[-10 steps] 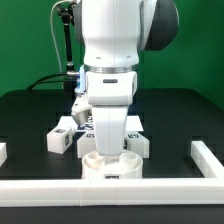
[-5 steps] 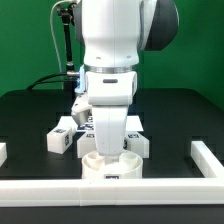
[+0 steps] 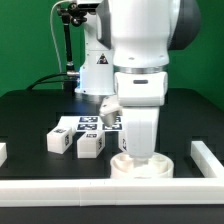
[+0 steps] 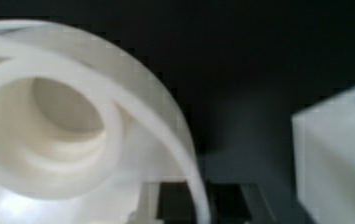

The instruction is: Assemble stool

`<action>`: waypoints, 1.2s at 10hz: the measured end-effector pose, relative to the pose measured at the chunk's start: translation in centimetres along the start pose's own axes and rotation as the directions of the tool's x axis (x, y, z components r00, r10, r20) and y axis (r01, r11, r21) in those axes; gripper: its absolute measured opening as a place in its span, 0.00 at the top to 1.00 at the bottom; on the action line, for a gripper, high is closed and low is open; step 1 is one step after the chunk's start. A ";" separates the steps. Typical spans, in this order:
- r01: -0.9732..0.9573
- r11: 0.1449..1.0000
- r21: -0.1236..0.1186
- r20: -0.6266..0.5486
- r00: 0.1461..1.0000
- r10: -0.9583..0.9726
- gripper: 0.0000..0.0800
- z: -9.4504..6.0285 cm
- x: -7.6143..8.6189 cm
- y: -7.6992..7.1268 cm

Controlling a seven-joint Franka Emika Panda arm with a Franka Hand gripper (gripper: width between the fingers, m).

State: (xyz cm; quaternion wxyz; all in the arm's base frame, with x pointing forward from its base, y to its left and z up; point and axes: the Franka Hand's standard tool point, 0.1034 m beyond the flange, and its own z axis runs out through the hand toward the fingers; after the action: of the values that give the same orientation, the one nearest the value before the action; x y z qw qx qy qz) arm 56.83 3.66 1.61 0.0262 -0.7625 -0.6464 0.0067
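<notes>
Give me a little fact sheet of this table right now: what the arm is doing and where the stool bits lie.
arm: reaches straight down over the seat
gripper: shut, seemingly on the seat's wall
seat: round white ring, flat on the black table, close to the front rail
loose legs: three, apart from the seat, two of them on the exterior view's left
white block: beside the seat in the wrist view, blurred, maybe one of the legs
marker board: behind the loose legs
</notes>
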 end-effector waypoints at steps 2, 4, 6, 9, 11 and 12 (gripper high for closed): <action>-0.039 0.999 -0.005 -0.005 0.999 0.039 0.96 0.0 2.1 0.0; -0.062 0.998 -0.007 -0.012 0.998 0.062 0.96 0.0 3.9 0.2; -0.106 0.994 -0.007 -0.015 0.994 0.106 0.96 0.1 5.2 0.1; -0.164 0.986 -0.006 -0.012 0.986 0.164 0.96 0.1 6.3 0.0; -0.165 0.986 -0.005 -0.012 0.986 0.165 0.96 0.1 6.2 0.0; -0.165 0.986 -0.005 -0.012 0.986 0.165 0.91 0.2 6.2 0.0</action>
State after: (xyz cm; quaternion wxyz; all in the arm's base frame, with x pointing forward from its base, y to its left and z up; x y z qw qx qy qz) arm 57.86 9.76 1.59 0.0271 -0.8136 -0.5808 0.0027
